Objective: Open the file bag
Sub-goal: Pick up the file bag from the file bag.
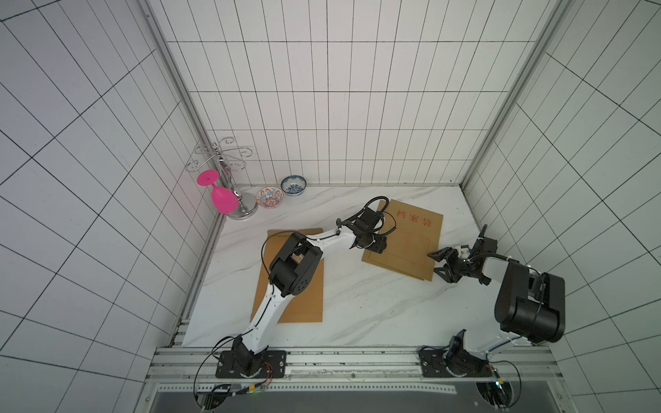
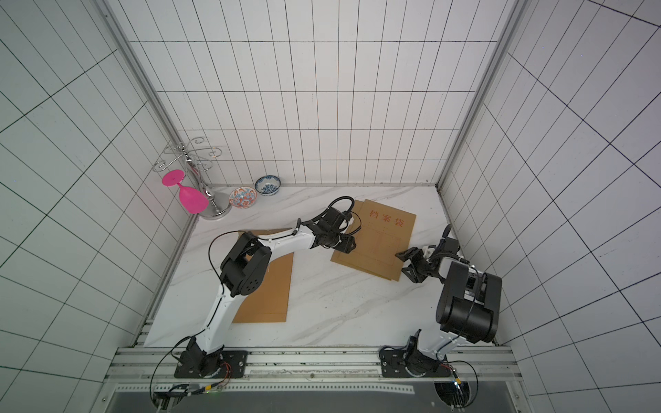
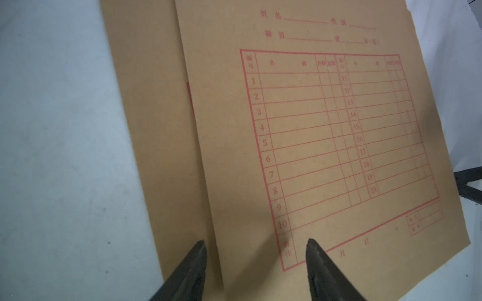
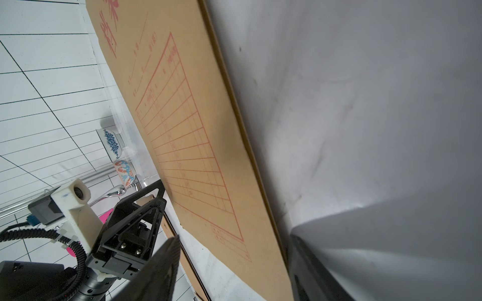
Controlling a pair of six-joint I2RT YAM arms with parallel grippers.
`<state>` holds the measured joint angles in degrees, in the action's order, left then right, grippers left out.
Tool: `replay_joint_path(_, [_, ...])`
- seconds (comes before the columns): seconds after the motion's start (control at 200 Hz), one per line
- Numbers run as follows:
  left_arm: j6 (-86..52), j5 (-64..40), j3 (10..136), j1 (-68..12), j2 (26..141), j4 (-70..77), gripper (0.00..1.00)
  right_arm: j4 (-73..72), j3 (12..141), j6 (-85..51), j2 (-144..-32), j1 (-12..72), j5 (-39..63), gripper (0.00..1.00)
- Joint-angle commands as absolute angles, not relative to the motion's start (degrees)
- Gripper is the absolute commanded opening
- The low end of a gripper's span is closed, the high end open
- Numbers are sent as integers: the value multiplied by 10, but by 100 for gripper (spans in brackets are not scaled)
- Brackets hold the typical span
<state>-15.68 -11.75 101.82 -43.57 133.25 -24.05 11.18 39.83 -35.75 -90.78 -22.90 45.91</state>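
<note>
White marble tabletop point(image 1: 357, 307), walled in by white tiles, carries the brown kraft-paper file bag with red print point(image 1: 407, 239), lying flat toward the far right. The left gripper point(image 1: 379, 248) hovers at the bag's left edge, jaws spread and gripping nothing. The right gripper point(image 1: 437, 265) sits at the bag's right edge, jaws likewise apart and empty.

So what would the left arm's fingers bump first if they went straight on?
Probably the brown paper file bag with the red printed grid; the left fingers point at its face near one edge, distance unclear.
</note>
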Motion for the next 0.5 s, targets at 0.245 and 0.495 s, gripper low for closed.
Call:
replay_joint_path(0.245, [-148,-127,1033,-440,1363,-265,62,68,368,-380,-863,-234,497,64])
replay_joint_path(0.495, [-147,-126,1034,-440,1364,-268,62,65,356,-381,-824,-234,507,55])
